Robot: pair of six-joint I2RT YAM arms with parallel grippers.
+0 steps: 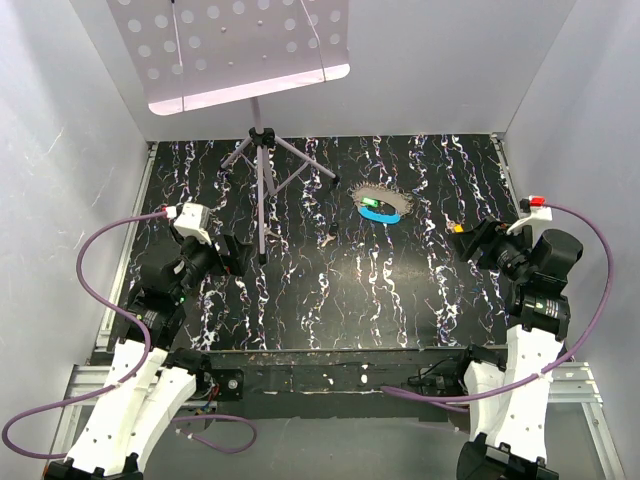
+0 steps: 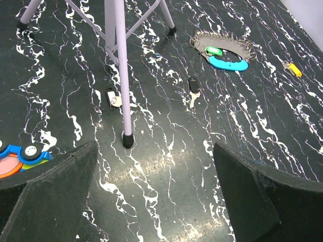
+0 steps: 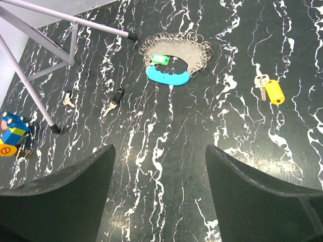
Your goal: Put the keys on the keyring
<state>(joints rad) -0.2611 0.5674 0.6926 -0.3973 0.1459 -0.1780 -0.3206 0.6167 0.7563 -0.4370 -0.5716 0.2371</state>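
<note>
Keyring (image 1: 381,208) lies flat on the marbled worktop (image 1: 400,300), in the far half and right of centre in the top view. It consists of a blue curved band (image 3: 168,78) joined to a grey loop of rings (image 3: 176,46), with a green tag (image 3: 158,59) on it. We count three keys, all loose on the worktop and apart from the keyring:
- The black-headed key (image 2: 193,84) lies near the keyring, on its nearer left side.
- The yellow-tagged key (image 3: 270,91) lies well to its right.
- The pale-headed key (image 2: 113,98) lies beside a leg of the lilac tripod stand (image 1: 262,160).

The left pincer (image 2: 155,151) has its fingers spread wide, with nothing between them and nothing touched. The right pincer (image 3: 160,150) is likewise wide apart and holds nothing. Both hover above bare worktop.

Both wrist views show the pale-headed key and a blue and orange toy car (image 3: 12,132) near the foot of the stand. We cannot find the car in the top view. Only the top view shows the stand's perforated plate (image 1: 240,40) and the arms themselves.

Both arms are folded with the elbows raised. The left arm reaches forward and inward, its pincer close to the stand's near foot. The right arm angles inward to the left, with its pincer tip close to the yellow-tagged key.
</note>
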